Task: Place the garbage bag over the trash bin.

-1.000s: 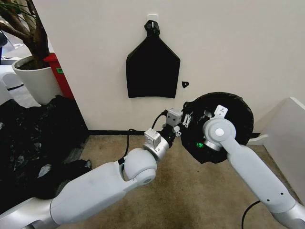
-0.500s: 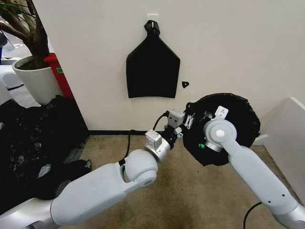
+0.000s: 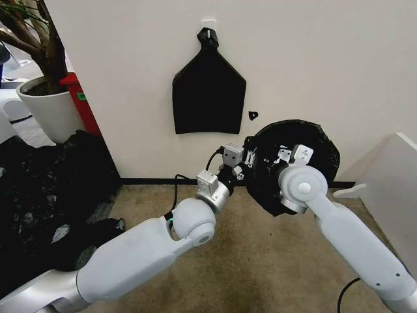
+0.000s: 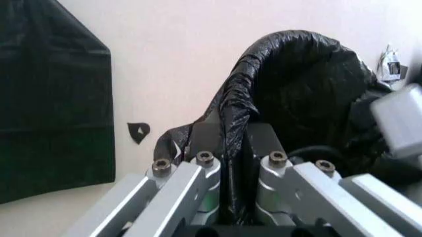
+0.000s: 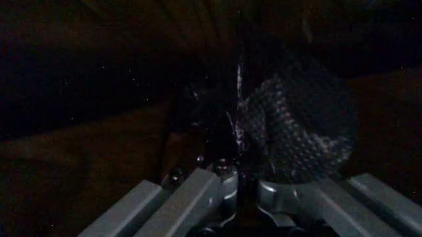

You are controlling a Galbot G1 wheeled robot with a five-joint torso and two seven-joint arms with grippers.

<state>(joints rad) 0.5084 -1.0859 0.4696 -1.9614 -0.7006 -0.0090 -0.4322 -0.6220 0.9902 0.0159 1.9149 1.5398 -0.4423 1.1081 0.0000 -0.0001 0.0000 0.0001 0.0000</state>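
The garbage bag (image 3: 306, 134) hangs in the air as a round, glossy black opening in front of the wall, held between both grippers. My left gripper (image 3: 249, 158) pinches its left rim; in the left wrist view the gripper (image 4: 231, 148) is shut on a wrinkled fold of the bag (image 4: 297, 84). My right gripper (image 3: 283, 156) reaches inside the opening. From the right wrist, the gripper (image 5: 240, 170) is closed on dark plastic (image 5: 197, 108). The trash bin is out of view.
A flat black bundle (image 3: 208, 94) hangs from a wall hook. A white plant pot (image 3: 45, 107) with a tree and a red object (image 3: 81, 98) stand at the left, above a big heap of black plastic (image 3: 45, 189). A white panel (image 3: 391, 182) stands right. Brown carpet (image 3: 260, 261) lies below.
Both grippers have moved the bag a little to the left, closer to the wall. Both keep their hold on it.
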